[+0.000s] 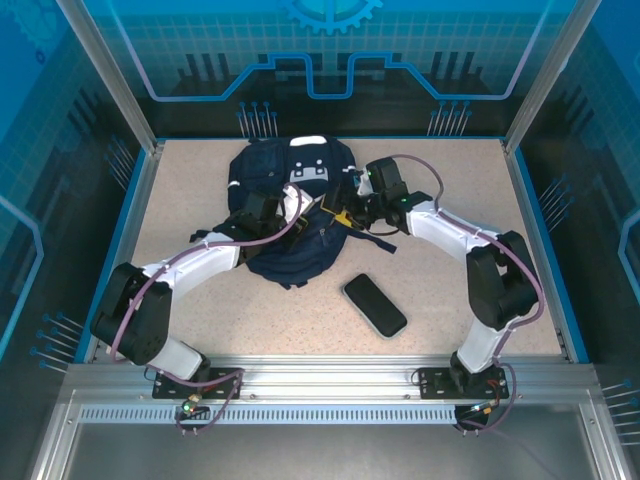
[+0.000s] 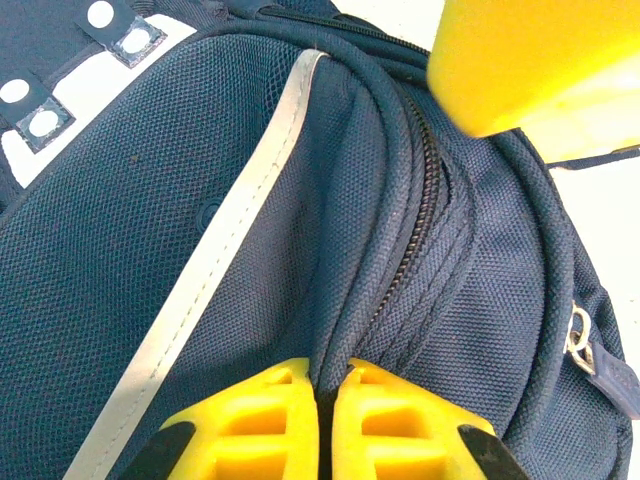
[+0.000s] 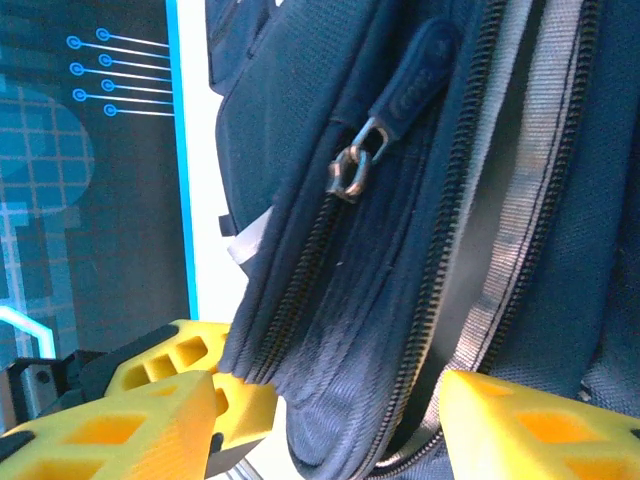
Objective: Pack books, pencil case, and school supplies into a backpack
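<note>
Backpack (image 1: pixel 285 260) is lying limp by the table's (image 1: pixel 180 190) far edge, left gripper (image 2: pixel 325 425) pinching its soft zipper seam (image 2: pixel 420 230), the firmest hold, while right gripper (image 3: pixel 330 420) is straddling it, jaws apart.

Backpack (image 1: pixel 290 215) lay at centre-rear of table (image 1: pixel 200 330). Flat case (image 1: pixel 375 305), possibly the pencil case, lay in front of it and to the right, apart from it. Left gripper (image 2: pixel 325 385) and right gripper (image 3: pixel 340 400) met over the backpack's middle, left one on the left.
</note>
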Action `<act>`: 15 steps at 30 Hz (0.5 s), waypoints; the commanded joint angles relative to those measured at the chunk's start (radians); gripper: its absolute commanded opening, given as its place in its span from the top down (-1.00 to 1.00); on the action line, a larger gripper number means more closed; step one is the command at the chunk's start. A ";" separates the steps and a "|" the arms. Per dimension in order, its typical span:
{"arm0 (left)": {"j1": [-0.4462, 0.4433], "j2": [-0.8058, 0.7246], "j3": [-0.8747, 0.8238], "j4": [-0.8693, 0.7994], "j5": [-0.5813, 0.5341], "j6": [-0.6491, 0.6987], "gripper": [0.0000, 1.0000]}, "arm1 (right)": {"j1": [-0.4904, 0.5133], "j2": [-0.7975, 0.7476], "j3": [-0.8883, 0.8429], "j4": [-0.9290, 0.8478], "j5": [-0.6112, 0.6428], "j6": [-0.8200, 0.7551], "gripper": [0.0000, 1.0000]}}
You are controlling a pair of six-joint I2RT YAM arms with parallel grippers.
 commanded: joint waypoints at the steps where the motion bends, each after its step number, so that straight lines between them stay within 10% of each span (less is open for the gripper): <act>1: 0.002 -0.059 -0.009 0.067 0.051 -0.004 1.00 | -0.001 0.024 0.040 -0.021 -0.027 0.026 -0.25; 15: 0.002 -0.225 -0.064 -0.014 -0.007 -0.409 -0.15 | 0.002 0.155 0.086 0.261 -0.308 0.207 -0.10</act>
